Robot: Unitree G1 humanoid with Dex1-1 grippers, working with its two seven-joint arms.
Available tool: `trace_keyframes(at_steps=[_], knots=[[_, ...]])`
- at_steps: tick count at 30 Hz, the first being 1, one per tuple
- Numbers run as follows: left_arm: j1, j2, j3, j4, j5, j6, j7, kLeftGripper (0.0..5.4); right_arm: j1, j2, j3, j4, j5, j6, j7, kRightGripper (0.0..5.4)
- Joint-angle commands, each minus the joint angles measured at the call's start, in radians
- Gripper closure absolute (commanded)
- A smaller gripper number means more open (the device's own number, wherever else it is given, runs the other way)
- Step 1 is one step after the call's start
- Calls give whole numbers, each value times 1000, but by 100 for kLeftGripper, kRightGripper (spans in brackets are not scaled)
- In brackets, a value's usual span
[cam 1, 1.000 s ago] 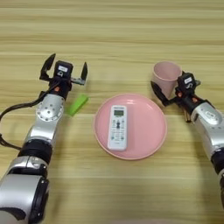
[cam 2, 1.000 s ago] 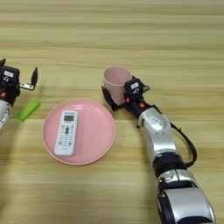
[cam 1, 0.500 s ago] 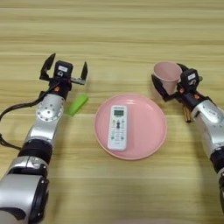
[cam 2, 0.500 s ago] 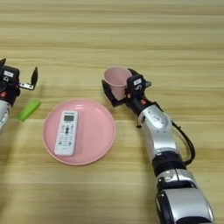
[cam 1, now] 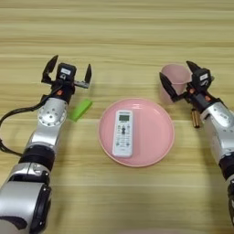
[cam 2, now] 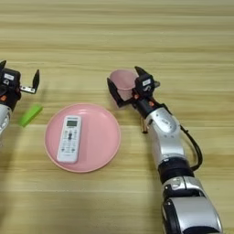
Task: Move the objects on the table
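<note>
The pale pink cup [cam 1: 175, 83] stands upright on the table [cam 1: 137, 32], just right of the plate. My right gripper [cam 1: 176, 73] is open and straddles it, one black finger [cam 2: 113, 91] at the cup's front left and the other at its back right. The small green block [cam 1: 81, 110] lies flat at the left. My left gripper [cam 1: 68, 72] hovers open just behind the block, with nothing between its fingers.
A pink plate [cam 1: 162, 137] sits in the middle with a white remote control [cam 1: 122, 133] lying on it. A small gold-coloured cylinder [cam 1: 195, 119] lies under my right forearm, right of the plate.
My right gripper has risen a little and turned slightly, still astride the cup. The cup, the block and the left arm have stayed put.
</note>
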Motion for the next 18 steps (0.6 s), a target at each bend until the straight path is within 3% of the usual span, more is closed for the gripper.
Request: trace_keyframes(at_steps=[1, 11, 18], knots=[[-17, 1, 0, 11, 4, -5, -4, 0, 3, 8, -16, -36, 30, -23, 19, 2], [-18, 2, 1, 14, 4, -7, -4, 0, 23, 28, -54, -128, 122, -57, 67, 2], [-20, 4, 2, 16, 3, -8, -6, 0, 15, 32, -89, -138, 134, -80, 32, 2]])
